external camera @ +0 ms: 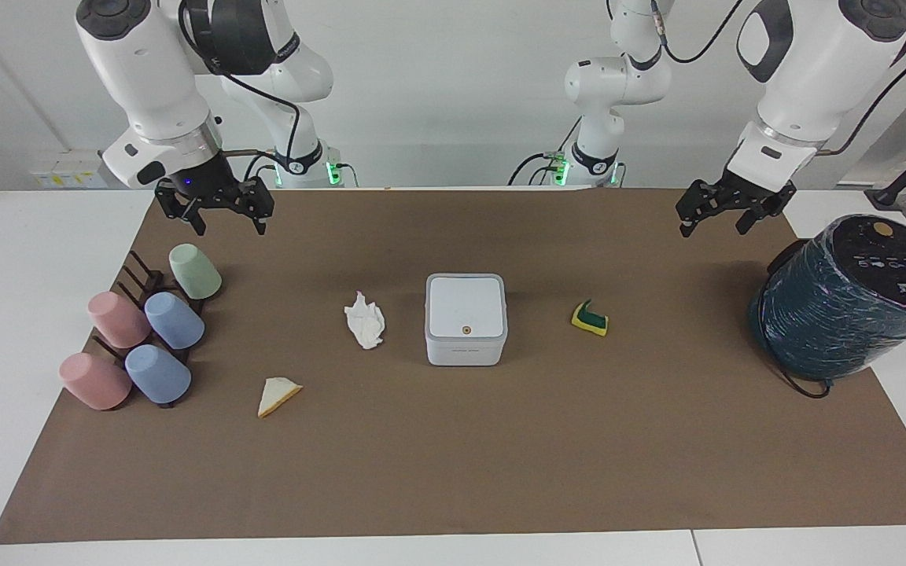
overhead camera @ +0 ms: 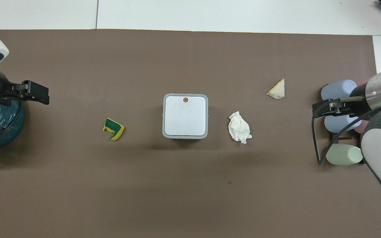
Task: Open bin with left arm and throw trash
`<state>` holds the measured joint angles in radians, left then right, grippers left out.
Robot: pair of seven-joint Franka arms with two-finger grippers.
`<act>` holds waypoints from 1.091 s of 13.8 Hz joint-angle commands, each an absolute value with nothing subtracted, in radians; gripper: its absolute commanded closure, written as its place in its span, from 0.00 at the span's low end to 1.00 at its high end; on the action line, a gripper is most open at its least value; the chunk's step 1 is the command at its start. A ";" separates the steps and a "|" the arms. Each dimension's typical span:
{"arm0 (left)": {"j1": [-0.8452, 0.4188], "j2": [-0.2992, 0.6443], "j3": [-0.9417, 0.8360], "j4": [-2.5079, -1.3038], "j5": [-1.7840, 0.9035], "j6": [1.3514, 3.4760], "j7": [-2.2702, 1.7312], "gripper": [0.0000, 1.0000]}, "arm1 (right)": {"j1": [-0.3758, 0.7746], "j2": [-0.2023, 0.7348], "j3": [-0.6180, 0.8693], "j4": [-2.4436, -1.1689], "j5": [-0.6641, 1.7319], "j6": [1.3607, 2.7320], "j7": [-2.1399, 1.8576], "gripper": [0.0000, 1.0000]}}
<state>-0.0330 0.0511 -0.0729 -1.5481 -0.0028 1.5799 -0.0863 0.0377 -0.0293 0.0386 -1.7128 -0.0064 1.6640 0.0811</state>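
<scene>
Task not started. Bin [external camera: 465, 318] sits shut at desk centre on the brown mat [external camera: 453, 472], lid flat, orange dot [external camera: 465, 330] on the lid edge farther from the robots.

In the facing view, taking the bin as clock centre: tissue [external camera: 364, 321] just beside it at 9 o'clock, sponge piece [external camera: 590, 318] near at 3 o'clock, bread wedge [external camera: 277, 395] farther out at about 8 o'clock. All three loose on the mat, none touching the bin.

Left pincer [external camera: 719, 214] hangs in the air at about 2 o'clock, beside the teal wrapped cylinder [external camera: 854, 314], fingers spread, holding nothing. Right pincer [external camera: 222, 212] waits over the cup rack [external camera: 146, 330] at about 10 o'clock, also spread and empty.

Step in hand: opening the lid. Next move likely calls for the left pincer to travel to the bin and descend onto the lid, probably pressing at the dot.
</scene>
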 commanded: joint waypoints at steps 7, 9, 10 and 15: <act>-0.066 0.014 -0.081 -1.601 0.017 1.612 -0.089 0.00 | 0.023 -0.043 0.043 -1.721 -0.005 1.652 0.049 0.00; -0.112 0.003 -0.081 -1.647 0.014 1.716 -0.097 0.00 | 0.021 -0.043 0.043 -1.723 -0.005 1.644 0.051 0.00; -0.145 -0.012 -0.081 -1.679 0.011 1.748 -0.118 0.00 | 0.023 -0.044 0.043 -1.723 -0.005 1.644 0.048 0.00; -0.285 -0.018 -0.083 -1.768 -0.066 1.877 -0.308 0.93 | 0.020 -0.070 0.041 -1.799 -0.005 1.735 0.058 0.00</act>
